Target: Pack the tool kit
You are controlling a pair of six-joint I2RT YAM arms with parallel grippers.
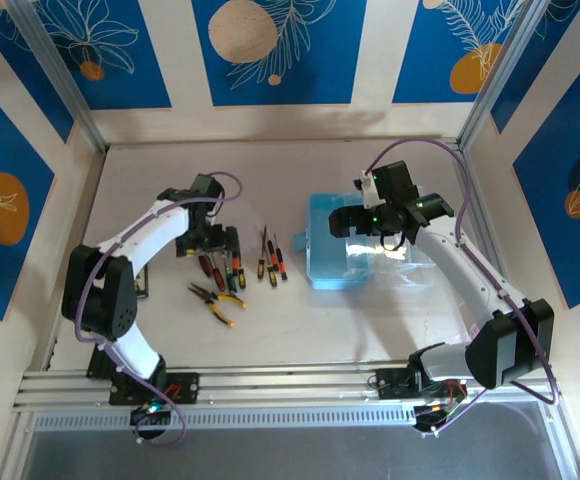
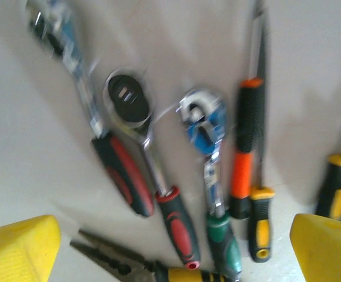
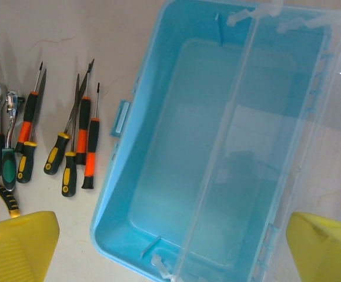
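Observation:
The tool kit's light-blue case (image 1: pixel 332 250) lies right of centre, its clear lid (image 1: pixel 410 268) folded open to the right. Seen from the right wrist, the case (image 3: pixel 182 147) is empty and my right gripper (image 3: pixel 170 247) hangs open above it. Left of the case lie several screwdrivers (image 3: pixel 76 141) with orange and yellow-black handles. My left gripper (image 2: pixel 173 249) is open above a red-handled ratchet (image 2: pixel 179 226), a green-handled ratchet (image 2: pixel 220 235), an orange screwdriver (image 2: pixel 244 153) and yellow-handled pliers (image 2: pixel 159 270). In the top view the left gripper (image 1: pixel 206 243) hovers over these tools and the right gripper (image 1: pixel 355 222) over the case.
The tools lie in two loose rows (image 1: pixel 270 258) between the arms, with the pliers (image 1: pixel 215 298) nearest the front. Patterned walls (image 1: pixel 30 150) enclose the table on three sides. A metal rail (image 1: pixel 290 385) runs along the near edge.

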